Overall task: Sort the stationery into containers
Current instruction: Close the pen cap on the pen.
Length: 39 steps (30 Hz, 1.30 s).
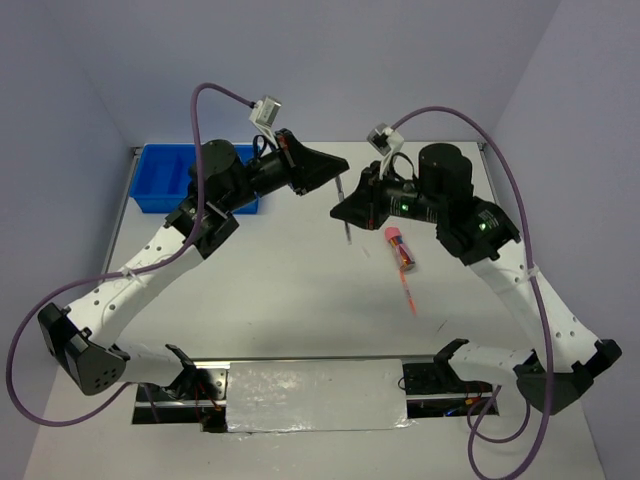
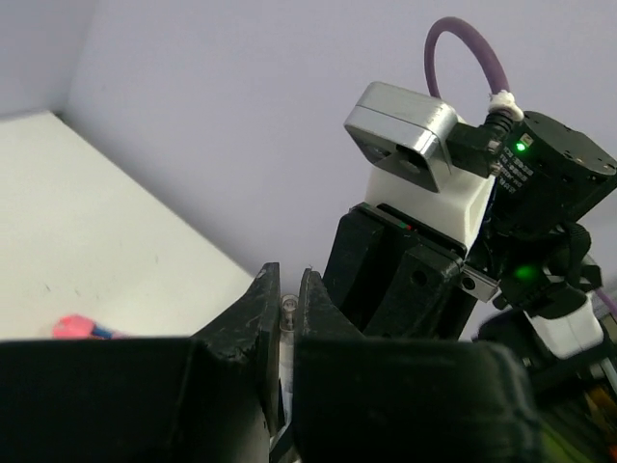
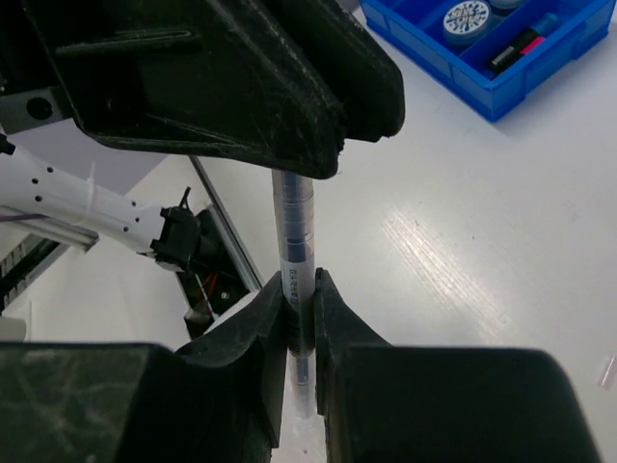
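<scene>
The clear pen is pinched at its lower barrel by the right gripper. Its upper end is clamped in the left gripper directly above. Judged light, rigid and slick; grip mid-barrel, squarely.

Over the middle of the white table, my left gripper is behind and my right gripper before it, and both are closed on the thin clear plastic pen. The blue rectangular plastic tray sits at the far left corner, with a round blue-white disc and a black pink-capped highlighter in neighbouring compartments. Right of the pen lies the pink-capped tube, with the thin orange pen just before it.
</scene>
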Each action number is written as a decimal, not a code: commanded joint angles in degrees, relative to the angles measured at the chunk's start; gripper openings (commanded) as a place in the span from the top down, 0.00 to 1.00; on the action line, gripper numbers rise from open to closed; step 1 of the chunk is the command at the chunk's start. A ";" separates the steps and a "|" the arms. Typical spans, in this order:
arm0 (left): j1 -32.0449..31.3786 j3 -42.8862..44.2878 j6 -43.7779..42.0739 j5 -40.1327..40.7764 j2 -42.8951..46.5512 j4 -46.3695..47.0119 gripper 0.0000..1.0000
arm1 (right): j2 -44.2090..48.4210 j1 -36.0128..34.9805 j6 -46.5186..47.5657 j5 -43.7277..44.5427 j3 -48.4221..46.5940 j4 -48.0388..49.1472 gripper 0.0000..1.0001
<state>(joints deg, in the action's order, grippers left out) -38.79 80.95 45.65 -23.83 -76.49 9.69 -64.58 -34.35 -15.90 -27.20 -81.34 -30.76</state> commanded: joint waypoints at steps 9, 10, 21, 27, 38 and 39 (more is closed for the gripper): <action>-13.07 -12.83 3.57 -1.48 2.39 -5.91 1.00 | -11.18 6.49 2.01 -2.50 -25.62 10.72 1.00; -13.16 -12.66 3.40 -1.13 2.66 -6.70 1.00 | -11.27 6.49 1.84 -2.85 -25.01 10.72 1.00; -2.35 2.46 -2.67 5.21 3.01 -15.77 0.28 | 1.99 4.82 -2.11 -8.04 1.88 14.68 1.00; -1.38 -0.34 0.23 1.60 3.19 -5.31 0.32 | 5.77 4.38 -2.90 -7.52 6.81 13.98 1.00; -1.38 -4.48 4.36 -6.04 0.20 4.01 0.52 | 4.55 4.20 -4.49 -8.13 6.37 14.24 1.00; -1.38 -4.66 4.62 -6.31 -0.15 4.63 0.55 | 3.85 4.20 -4.58 -8.39 5.59 14.07 1.00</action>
<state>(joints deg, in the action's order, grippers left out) -40.25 76.71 49.01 -26.48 -75.40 9.54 -59.75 -29.71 -19.92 -34.48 -74.19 -20.47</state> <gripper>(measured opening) 0.470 0.187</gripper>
